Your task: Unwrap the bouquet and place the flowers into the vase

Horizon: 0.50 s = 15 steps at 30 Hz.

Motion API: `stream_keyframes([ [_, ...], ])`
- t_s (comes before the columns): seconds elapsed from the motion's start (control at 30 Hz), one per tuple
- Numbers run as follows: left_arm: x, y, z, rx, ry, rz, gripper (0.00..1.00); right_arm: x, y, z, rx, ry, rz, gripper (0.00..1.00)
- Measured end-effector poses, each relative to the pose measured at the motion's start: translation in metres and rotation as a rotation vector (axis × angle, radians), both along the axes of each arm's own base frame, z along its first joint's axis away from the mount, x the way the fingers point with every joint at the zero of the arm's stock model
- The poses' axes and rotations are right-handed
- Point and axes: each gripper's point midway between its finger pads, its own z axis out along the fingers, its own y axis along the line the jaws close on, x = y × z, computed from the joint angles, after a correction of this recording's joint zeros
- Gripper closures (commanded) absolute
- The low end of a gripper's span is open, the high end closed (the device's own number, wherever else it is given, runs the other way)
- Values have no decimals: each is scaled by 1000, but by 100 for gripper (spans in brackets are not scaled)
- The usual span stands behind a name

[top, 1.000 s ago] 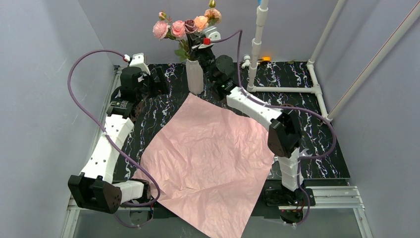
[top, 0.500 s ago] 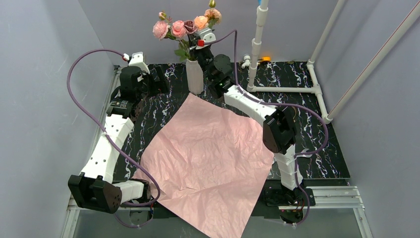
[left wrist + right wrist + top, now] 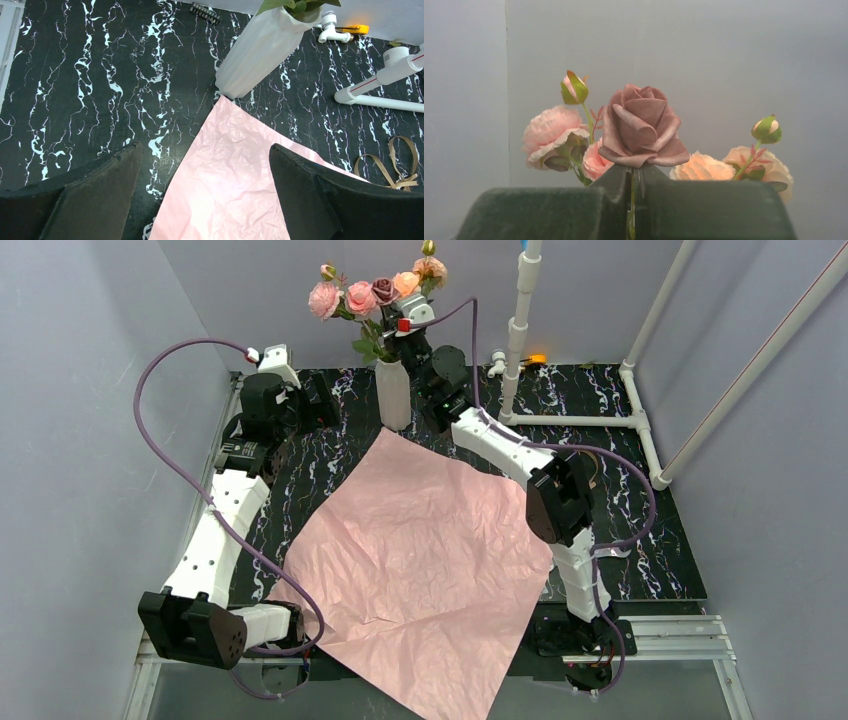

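Note:
The flowers (image 3: 372, 292), pink and peach roses with one dark mauve rose (image 3: 641, 125), stand with their stems in the ribbed white vase (image 3: 393, 395) at the back of the table. My right gripper (image 3: 633, 172) is shut on the mauve rose's thin green stem just under the bloom, above the vase's mouth (image 3: 398, 338). The bouquet's pink paper (image 3: 420, 550) lies spread flat, with no flowers on it. My left gripper (image 3: 205, 150) hangs open and empty over the paper's far corner (image 3: 235, 170), left of the vase (image 3: 260, 50).
White pipes (image 3: 570, 420) run along the back right of the marbled black table (image 3: 620, 530). A tan ribbon (image 3: 395, 165) lies on the table beside the paper. A small orange item (image 3: 537, 359) sits by the back wall. Grey walls close in both sides.
The right arm's elbow has swung a little left and its wrist has shifted slightly left at the flowers. The left arm has stayed still.

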Motion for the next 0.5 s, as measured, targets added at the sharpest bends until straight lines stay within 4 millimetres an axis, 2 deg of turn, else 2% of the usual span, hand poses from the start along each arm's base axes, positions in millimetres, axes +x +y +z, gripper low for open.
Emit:
stream_keyframes([
  [0.5,2,9,0,3,-2,19,2,26,22,-67,-115,49,11,99],
])
